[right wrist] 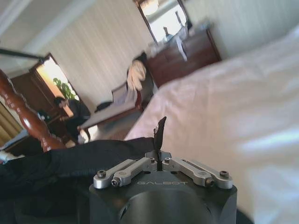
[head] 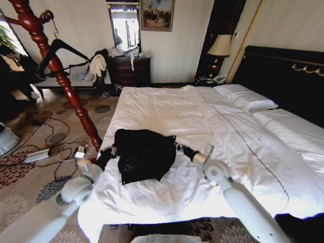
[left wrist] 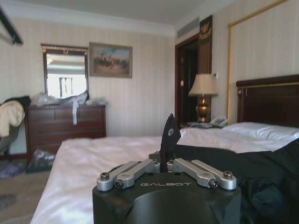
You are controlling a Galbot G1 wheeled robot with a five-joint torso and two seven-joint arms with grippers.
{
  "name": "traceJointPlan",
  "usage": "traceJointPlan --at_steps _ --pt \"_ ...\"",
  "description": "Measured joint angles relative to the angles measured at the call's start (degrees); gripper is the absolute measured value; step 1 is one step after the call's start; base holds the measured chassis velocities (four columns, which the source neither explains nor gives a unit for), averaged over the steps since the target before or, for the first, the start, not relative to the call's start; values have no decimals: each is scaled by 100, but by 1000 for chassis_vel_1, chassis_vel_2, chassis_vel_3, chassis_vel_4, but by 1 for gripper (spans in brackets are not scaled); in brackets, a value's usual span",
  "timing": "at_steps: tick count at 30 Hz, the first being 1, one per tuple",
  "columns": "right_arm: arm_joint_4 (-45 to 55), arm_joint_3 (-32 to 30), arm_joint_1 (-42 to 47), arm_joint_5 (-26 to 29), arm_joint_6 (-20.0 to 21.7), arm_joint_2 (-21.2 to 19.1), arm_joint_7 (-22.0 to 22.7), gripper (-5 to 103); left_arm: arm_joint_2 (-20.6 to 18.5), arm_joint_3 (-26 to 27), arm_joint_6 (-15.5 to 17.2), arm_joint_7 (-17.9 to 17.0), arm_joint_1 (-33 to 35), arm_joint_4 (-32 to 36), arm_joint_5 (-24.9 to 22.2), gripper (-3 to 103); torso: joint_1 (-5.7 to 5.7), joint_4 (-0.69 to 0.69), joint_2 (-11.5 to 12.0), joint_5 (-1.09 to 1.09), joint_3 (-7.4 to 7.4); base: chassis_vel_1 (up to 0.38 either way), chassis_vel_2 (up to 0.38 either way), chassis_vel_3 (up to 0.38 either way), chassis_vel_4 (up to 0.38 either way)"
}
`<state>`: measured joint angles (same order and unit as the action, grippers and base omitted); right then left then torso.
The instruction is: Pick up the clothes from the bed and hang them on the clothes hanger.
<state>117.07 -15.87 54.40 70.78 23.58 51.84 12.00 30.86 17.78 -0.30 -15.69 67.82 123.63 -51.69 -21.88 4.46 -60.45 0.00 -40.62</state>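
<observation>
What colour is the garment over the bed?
Black, slightly shiny; the clothes show best in the head view.

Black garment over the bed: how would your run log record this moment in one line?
left gripper: shut on black garment | right gripper: shut on black garment | garment: held up over bed | clothes hanger: on coat stand

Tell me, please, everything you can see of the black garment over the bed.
The black garment is a dark, slightly shiny cloth, held up over the white sheet near the foot of the bed. Its sleeves and buttons cannot be made out. The left gripper is shut on a pinched fold at one edge, and the right gripper is shut on a fold at the opposite edge. The rest hangs between the grippers over the sheet.
</observation>
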Motion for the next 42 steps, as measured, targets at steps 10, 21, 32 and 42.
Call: traceJointPlan --at_steps 10,21,32,42 --pt "-112 116 -2020 550 -1 -619 394 0 -863 -290 805 -462 -2097 -58 -1104 1 0 -1 0 -2 0 0 0 0 0" --pt "-2138 1557 -5281 821 -91 128 488 0 -1378 -601 1558 -1103 -4445 -791 -2230 1 -3 -3 0 -9 -1 5 3 1 3" --pt "-403 -126 -4638 2356 -101 -1568 897 0 -2701 858 1646 -1447 -4560 939 -4061 1 4 6 -1 7 3 0 0 0 0" --pt "850 -1148 -3922 3280 -250 -2522 1135 0 -2783 1253 1887 -2021 -4492 1462 -4545 1 5 -4 -3 -1 4 0 0 0 0"
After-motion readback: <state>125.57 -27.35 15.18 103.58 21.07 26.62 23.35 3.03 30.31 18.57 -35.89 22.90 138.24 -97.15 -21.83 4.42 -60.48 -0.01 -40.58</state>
